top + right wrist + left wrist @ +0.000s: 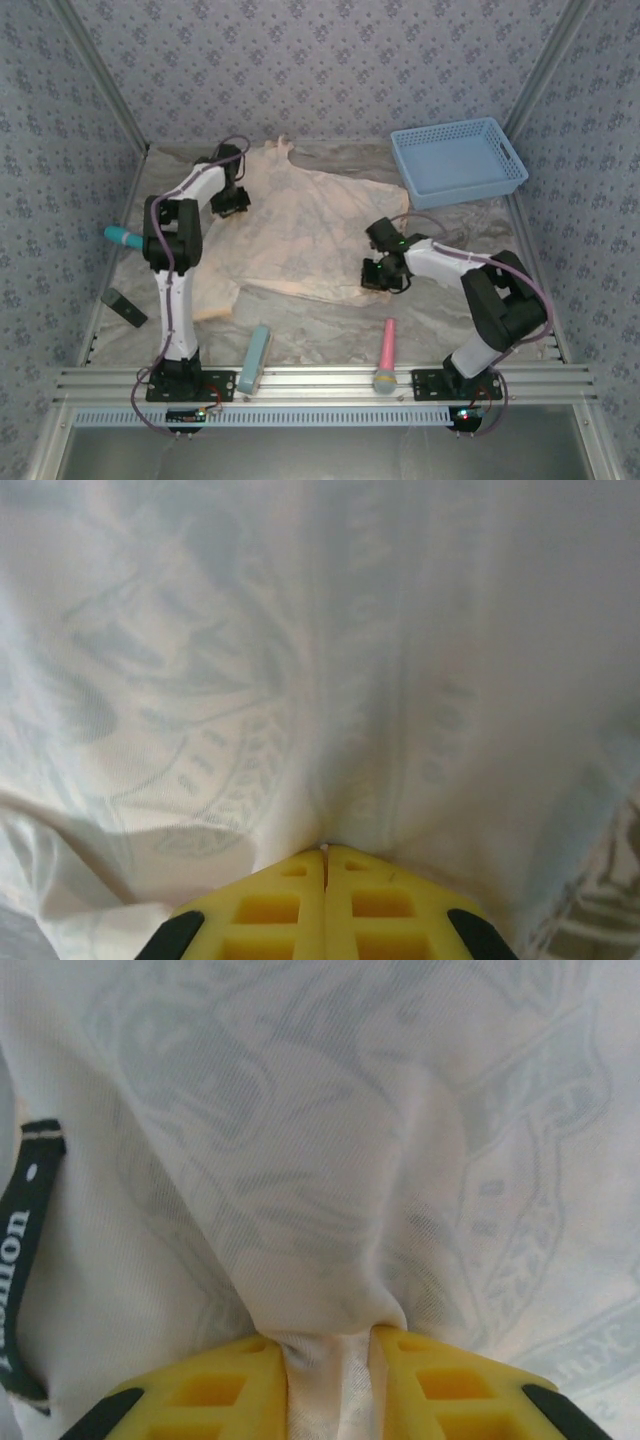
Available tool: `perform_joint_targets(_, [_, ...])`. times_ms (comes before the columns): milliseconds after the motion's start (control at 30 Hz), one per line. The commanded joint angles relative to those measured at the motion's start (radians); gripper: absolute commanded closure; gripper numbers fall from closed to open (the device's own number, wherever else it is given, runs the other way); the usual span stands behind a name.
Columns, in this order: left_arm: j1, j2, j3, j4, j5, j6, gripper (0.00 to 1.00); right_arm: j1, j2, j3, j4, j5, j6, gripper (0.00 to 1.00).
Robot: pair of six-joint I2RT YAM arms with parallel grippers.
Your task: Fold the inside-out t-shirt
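Yellow fingers [270, 905] of the right gripper [325, 852] meet tip to tip, closed on a thin crease of the inside-out t-shirt [330, 660], whose faded print spreads away from the tips. Left gripper [328, 1338]: jaws stand slightly apart with a bunched ridge of the same cloth lying unclamped in the gap; the dark neck label [25, 1230] hangs just to its left. Seen from above, the left gripper [232, 200] is at the far-left part of the garment and the right gripper [385, 272] holds its near-right edge. The cloth thus lies flat on the table [330, 335] between the two tools, and the line joining the grippers runs diagonally from far left to near right. Judgement: the left arm is nearer the collar end, and any fold must carry the held edges inward across this span
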State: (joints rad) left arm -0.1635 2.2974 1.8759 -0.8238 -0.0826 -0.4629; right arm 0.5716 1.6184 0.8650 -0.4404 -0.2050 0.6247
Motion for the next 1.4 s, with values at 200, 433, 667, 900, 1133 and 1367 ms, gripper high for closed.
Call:
perform_joint_targets(200, [-0.017, 0.268, 0.502, -0.129, 0.131, 0.199, 0.53, 0.257, 0.121, 0.236, 0.036, -0.127, 0.013, 0.81])
perform_joint_targets(433, [-0.028, 0.053, 0.364, -0.044, 0.195, 0.186, 0.41, 0.079, 0.035, 0.277, -0.075, -0.043, -0.171, 0.56])
perform_joint_targets(667, [-0.032, -0.128, 0.031, 0.058, 0.185, 0.083, 0.40, -0.079, 0.101, 0.267, -0.045, 0.042, -0.291, 0.54])
perform_joint_targets(900, [-0.012, 0.021, 0.056, 0.028, 0.055, 0.004, 0.45, -0.028, 0.147, 0.225, -0.036, 0.046, -0.296, 0.57])
perform_joint_targets(1133, [-0.010, 0.185, 0.284, -0.002, 0.097, 0.005, 0.48, 0.103, 0.163, 0.145, -0.013, 0.011, -0.199, 0.63])
perform_joint_targets(1367, [-0.111, 0.374, 0.592, -0.048, 0.190, 0.123, 0.48, 0.259, 0.160, 0.195, 0.031, -0.128, -0.101, 0.63])
